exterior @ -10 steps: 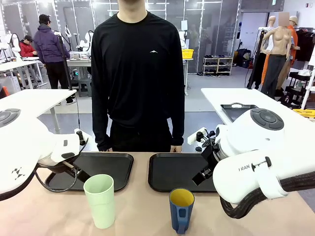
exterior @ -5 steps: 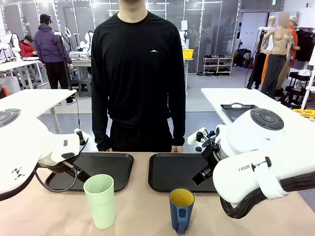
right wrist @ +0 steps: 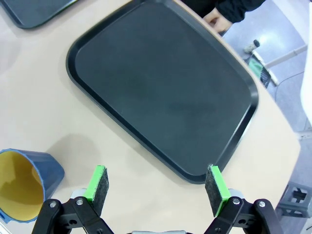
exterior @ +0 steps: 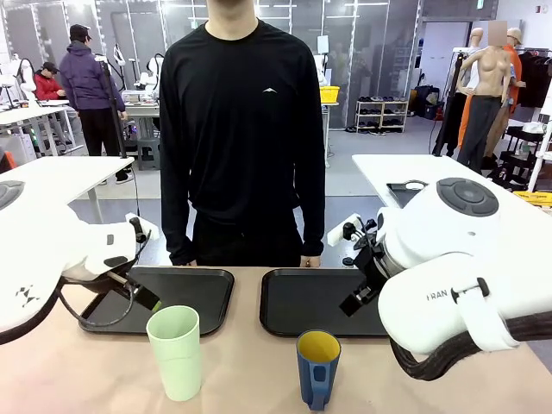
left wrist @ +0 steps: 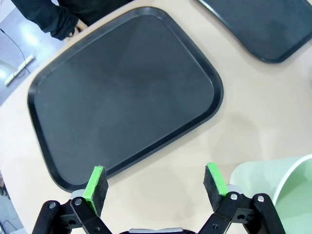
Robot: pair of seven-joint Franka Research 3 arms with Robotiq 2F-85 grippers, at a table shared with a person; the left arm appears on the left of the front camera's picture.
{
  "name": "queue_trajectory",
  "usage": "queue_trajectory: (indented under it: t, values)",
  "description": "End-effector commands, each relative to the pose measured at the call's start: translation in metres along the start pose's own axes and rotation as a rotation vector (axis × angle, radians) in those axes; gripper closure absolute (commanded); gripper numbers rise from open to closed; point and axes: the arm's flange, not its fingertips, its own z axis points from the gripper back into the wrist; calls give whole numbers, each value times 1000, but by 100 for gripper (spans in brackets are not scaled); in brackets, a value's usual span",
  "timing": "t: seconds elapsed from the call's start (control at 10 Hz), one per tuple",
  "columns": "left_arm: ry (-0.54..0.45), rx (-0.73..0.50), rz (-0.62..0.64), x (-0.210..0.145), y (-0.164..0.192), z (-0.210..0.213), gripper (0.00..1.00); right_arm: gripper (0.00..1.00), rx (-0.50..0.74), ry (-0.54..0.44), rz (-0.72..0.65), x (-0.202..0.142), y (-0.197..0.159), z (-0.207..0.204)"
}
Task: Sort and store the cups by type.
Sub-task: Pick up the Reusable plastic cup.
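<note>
A tall pale mint-green tumbler (exterior: 174,352) stands upright near the table's front, left of centre. The shorter dark blue mug (exterior: 318,368), yellow inside, stands to its right with its handle toward the camera. My left gripper (exterior: 143,299) hovers over the left black tray's front edge, behind and left of the tumbler. In the left wrist view it (left wrist: 156,183) is open, with the tumbler's rim (left wrist: 285,187) just off to one side. My right gripper (exterior: 354,301) hangs above the right tray, behind and right of the mug. It (right wrist: 156,183) is open, and the mug (right wrist: 24,185) lies to its side.
Two black trays lie side by side across the table, the left tray (exterior: 185,302) and the right tray (exterior: 302,302), both bare. A person in black stands at the far edge with hands (exterior: 309,260) down at the table rim. Bare tabletop lies around the cups.
Both arms have shifted slightly, the wrists rising a little over their trays. The cups and the person have not moved, and both grippers stay open.
</note>
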Motion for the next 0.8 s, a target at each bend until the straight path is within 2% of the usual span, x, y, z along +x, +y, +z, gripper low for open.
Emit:
queue_trajectory:
  t: [0.0,0.5,0.7]
  values:
    - [-38,59,-31,3,0,22,0,0,-67,-5,20,18,8,21]
    - [-63,119,-75,10,-15,88,0,0,-134,-48,109,50,21,99]
    - [-118,124,-128,6,-24,119,0,0,-187,-79,154,56,35,130]
